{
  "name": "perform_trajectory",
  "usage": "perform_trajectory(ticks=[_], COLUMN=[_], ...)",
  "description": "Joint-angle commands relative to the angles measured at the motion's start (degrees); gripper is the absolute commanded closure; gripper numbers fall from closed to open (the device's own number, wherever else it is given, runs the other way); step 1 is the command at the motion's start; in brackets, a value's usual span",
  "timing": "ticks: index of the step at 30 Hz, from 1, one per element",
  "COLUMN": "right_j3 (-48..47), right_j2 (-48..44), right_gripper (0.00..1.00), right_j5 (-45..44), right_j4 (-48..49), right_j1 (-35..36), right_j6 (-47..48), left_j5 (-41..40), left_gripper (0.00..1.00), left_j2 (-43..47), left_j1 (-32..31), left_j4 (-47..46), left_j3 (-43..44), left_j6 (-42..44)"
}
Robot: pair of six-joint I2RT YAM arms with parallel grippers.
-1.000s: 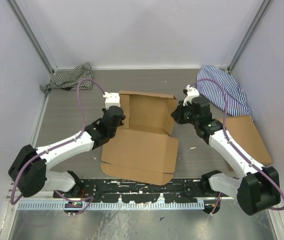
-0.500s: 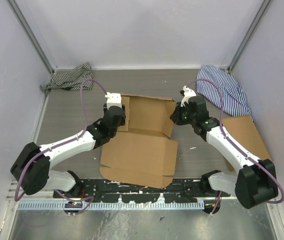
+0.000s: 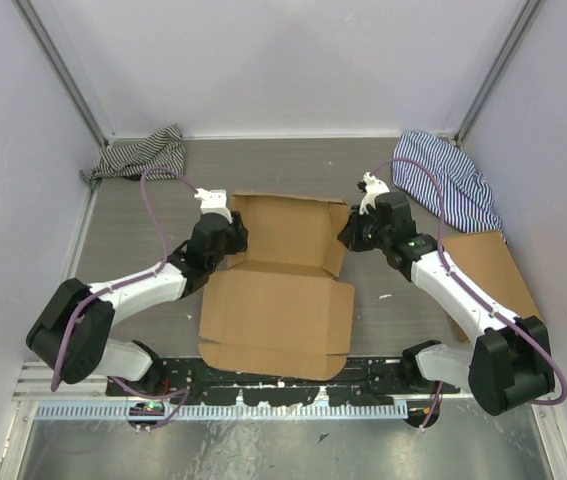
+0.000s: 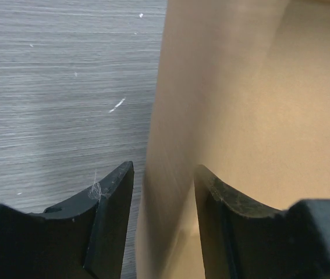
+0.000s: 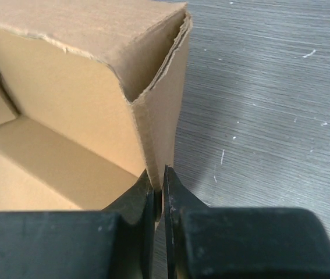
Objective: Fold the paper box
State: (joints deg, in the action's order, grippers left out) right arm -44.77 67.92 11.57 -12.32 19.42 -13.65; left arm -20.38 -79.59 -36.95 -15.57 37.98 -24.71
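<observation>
The paper box (image 3: pixel 281 300) lies in the middle of the grey table (image 3: pixel 133 240), its far half raised into walls and its near panel flat toward the arm bases. The left arm stretches from its base up and to the right, low over the table, with the left gripper (image 3: pixel 225 234) at the box's left wall. Its fingers (image 4: pixel 115 197) stand partly apart on either side of that upright wall, not closed on it. The right arm reaches up and to the left, bent at the elbow, with the right gripper (image 3: pixel 350 232) at the right wall. Its fingers (image 5: pixel 138 195) are pressed almost together, pinching the wall's edge near the corner.
</observation>
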Motion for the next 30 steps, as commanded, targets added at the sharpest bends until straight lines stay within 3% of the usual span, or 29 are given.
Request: perform_trajectory(ticks=[1,8,12,21,30], right_j3=[-3.99,-4.11,-4.17,-6.53,-10.56], right_j2=[-0.91,-0.89,-0.95,1.03,6.47], right_gripper=[0.99,0.99,0.99,0.99,0.99], right_j5=[6.54,6.46,5.14,0.71,-3.63], right_j4=[2.95,2.37,1.51,-2.34,-8.13], right_j1=[0.86,0.88,0.95,2.10,2.77], right_j6=[-0.02,0.11,0.11,-1.11,-3.80], left_j5=[6.28,5.73,2.34,-2.33,-7.33], left_gripper=[0.46,0.49,0.58,0.55,0.54], left_j2=[0.86,-0.24,-0.93,-0.21,-1.15], left_j1=[0.75,1.38,1.35,1.15,0.47], left_j4=[-7.78,-5.90,4.03,21.34,30.07], left_j3=[-2.64,-2.18,3.23,11.67,15.10], left_j6=[-1.96,-0.61,0.04,-1.50,-4.80])
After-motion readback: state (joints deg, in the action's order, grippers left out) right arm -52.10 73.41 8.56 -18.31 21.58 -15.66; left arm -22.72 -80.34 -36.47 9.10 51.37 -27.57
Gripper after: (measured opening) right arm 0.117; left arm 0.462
